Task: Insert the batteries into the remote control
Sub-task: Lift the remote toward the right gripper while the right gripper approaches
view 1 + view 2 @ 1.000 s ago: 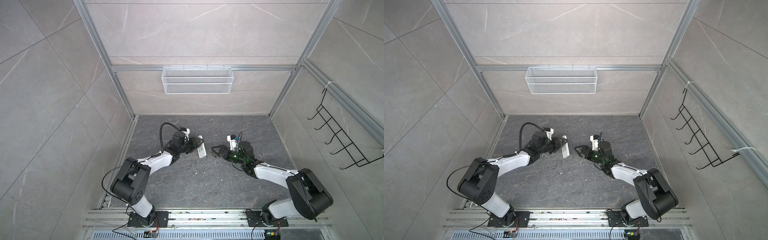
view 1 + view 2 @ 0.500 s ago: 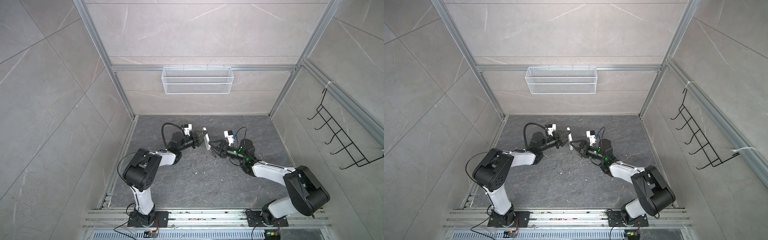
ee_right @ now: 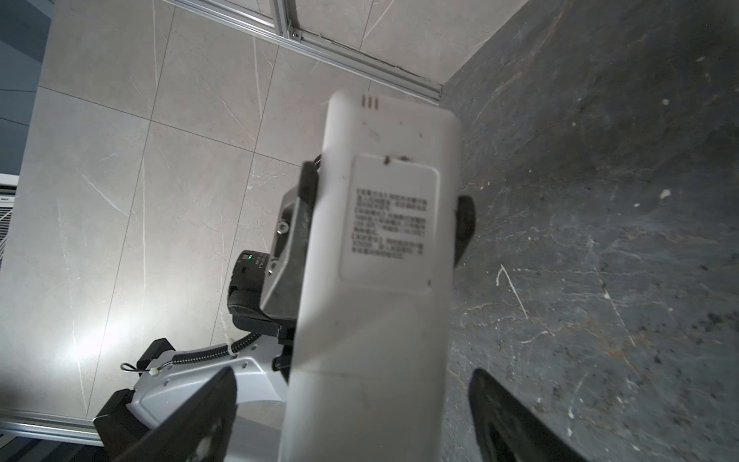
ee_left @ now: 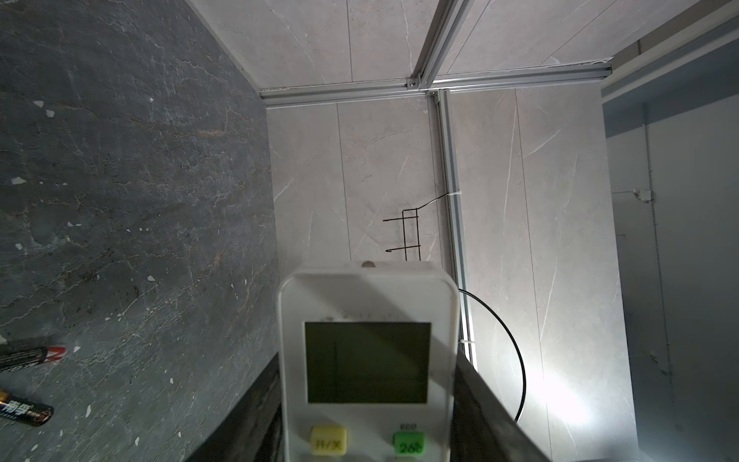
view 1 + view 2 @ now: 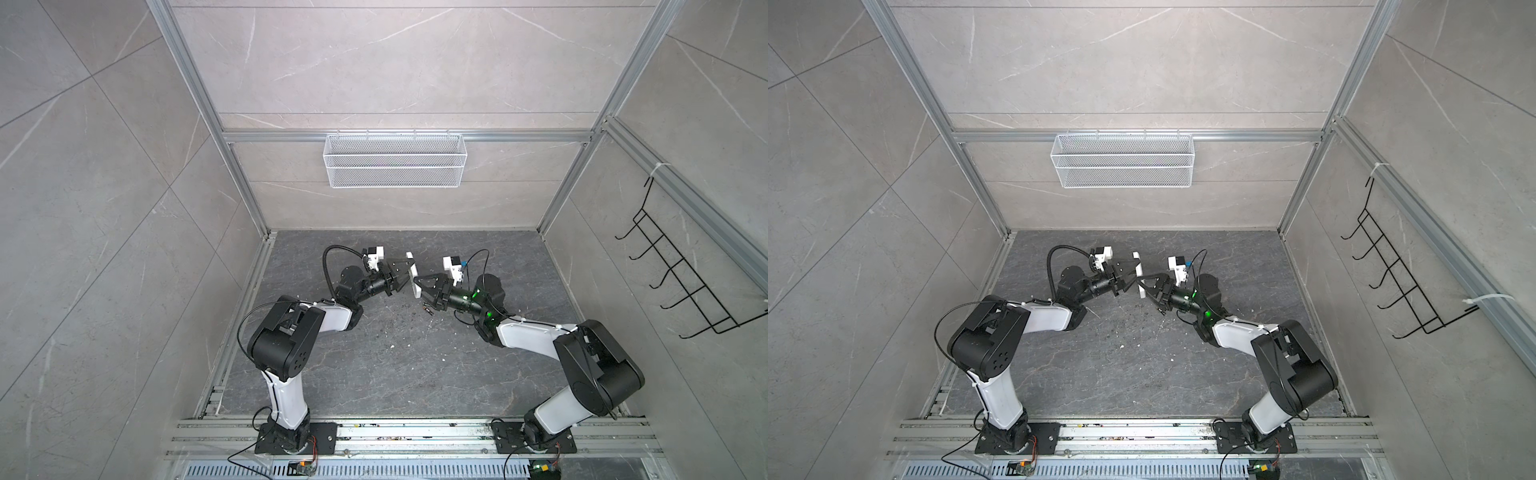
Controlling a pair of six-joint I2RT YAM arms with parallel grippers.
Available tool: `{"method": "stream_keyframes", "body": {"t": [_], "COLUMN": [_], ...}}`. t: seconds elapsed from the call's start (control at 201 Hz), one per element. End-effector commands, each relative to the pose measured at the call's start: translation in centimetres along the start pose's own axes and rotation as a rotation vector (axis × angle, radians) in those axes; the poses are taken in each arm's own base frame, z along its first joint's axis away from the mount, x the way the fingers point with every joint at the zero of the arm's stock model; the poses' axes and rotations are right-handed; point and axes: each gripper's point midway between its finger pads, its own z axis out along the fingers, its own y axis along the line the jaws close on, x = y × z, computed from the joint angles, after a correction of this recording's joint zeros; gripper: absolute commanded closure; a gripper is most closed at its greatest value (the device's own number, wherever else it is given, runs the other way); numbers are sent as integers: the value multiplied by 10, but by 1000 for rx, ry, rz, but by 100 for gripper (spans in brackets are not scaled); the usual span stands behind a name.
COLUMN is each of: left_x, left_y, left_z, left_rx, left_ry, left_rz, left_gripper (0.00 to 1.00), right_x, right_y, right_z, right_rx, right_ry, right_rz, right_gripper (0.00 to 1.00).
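My arms have swung together; my left gripper clamps the remote control aloft, its long axis running between the wide jaws of my right gripper. The batteries lie on the floor beneath

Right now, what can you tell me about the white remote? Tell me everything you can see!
The remote control is a flat white plastic handset with rounded corners. Its front has a blank grey-green display, with a yellow button and a green button below it. Its back has a rounded panel of small print, too blurred to read. It hangs above the dark floor, clamped by its long edges in the left gripper. The open right gripper straddles it, seemingly without touching.
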Motion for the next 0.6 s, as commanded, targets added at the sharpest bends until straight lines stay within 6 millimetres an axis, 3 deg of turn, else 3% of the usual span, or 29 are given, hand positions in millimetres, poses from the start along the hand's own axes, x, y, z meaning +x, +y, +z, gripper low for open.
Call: {"method": "stream_keyframes", "body": {"t": [0.0, 0.219, 0.593], "left_x": [7, 12, 19], "left_y": [-26, -28, -28], "left_z": [-2, -1, 1], "left_rx": [76, 82, 83], "left_ry": [33, 60, 73], "left_rz": [57, 62, 58], "left_gripper": [63, 63, 63], "right_x": [-6, -13, -20], "right_y": [15, 20, 25], "right_z": [9, 18, 26], "right_rx": [-53, -69, -67], "right_ry": [11, 24, 30], "right_rz": [-36, -48, -73], "right_gripper": [13, 30, 35]}}
